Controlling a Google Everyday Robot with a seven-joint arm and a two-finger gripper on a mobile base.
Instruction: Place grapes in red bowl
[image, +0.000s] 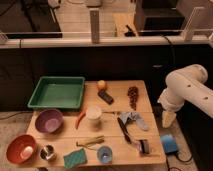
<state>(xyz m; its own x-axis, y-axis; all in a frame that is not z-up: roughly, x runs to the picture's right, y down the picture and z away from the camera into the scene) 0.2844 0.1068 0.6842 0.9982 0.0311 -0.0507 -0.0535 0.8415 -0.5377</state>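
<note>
Grapes (132, 96): lying near the table's (117, 89) far right edge.
Handling: likely light, soft, crushable; pinching gently across the bunch's middle seems best.
Red bowl (21, 149): sitting at the near left corner, well apart.
Gripper (169, 119): hanging off the table's right edge; its opening cannot be told.

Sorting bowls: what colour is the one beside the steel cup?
That bowl is orange-red, camera view; the claw hangs beside the table's right edge.

Dim, warm light; the claw (169, 120) hangs right of the table (120, 90).
</note>
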